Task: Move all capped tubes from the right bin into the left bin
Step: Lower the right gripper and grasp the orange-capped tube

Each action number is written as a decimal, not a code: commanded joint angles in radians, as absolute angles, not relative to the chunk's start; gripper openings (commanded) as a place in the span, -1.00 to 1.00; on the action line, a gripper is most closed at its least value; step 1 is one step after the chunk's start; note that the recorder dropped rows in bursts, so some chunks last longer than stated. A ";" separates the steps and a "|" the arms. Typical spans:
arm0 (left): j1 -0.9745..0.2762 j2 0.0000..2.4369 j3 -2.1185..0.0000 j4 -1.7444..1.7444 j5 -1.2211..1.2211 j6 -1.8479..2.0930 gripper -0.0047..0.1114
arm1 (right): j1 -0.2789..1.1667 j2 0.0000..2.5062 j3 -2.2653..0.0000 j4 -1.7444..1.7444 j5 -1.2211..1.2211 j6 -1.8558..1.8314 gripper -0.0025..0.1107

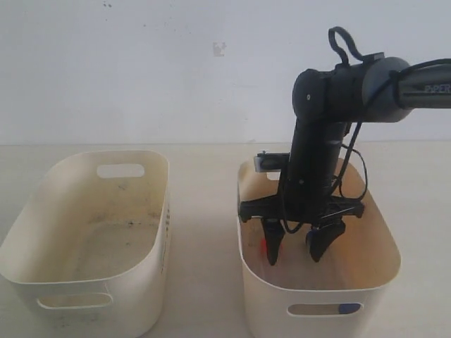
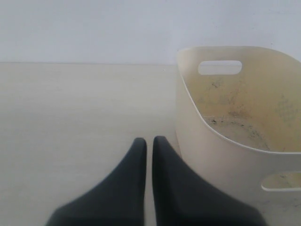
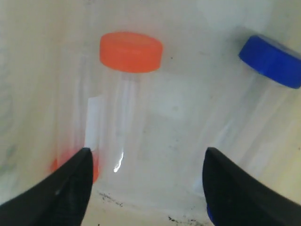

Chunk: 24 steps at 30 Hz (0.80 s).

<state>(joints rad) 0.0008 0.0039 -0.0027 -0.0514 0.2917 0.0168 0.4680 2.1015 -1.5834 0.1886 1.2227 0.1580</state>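
The right bin [image 1: 268,310] holds the capped tubes, and my right gripper [image 1: 294,255] hangs open inside it. In the right wrist view a clear tube with a red-orange cap [image 3: 130,52] lies between the spread fingertips of the right gripper [image 3: 148,151]. A blue-capped tube [image 3: 270,60] lies to one side and another red-orange cap [image 3: 70,162] peeks out beside one finger. In the exterior view a red cap [image 1: 263,245] and a blue cap [image 1: 347,308] show. The left bin [image 1: 134,296] holds no tubes. My left gripper [image 2: 149,140] is shut and empty, well above the table beside the left bin [image 2: 221,155].
The two tubs stand side by side on a pale tabletop [image 1: 204,232] with a gap between them. A white wall [image 1: 141,70] runs behind. The right arm [image 1: 331,91] reaches down from the upper right. The left arm is out of the exterior view.
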 commanded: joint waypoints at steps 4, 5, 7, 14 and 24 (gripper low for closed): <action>0.006 0.000 0.000 -0.056 0.289 0.018 -0.85 | 0.491 2.138 -1.587 0.187 1.221 0.141 0.16; 0.006 0.000 0.000 -0.056 0.289 0.018 -0.85 | 0.491 2.142 -1.587 0.187 1.218 0.141 0.16; 0.006 0.000 0.000 -0.056 0.289 0.018 -0.85 | 0.491 2.157 -1.587 0.190 1.214 0.145 0.16; 0.006 0.000 0.000 -0.056 0.289 0.018 -0.85 | 0.492 2.206 -1.587 0.189 1.221 0.152 0.16; 0.006 0.000 0.000 -0.056 0.289 0.018 -0.85 | 0.492 2.206 -1.587 0.189 1.221 0.148 -0.54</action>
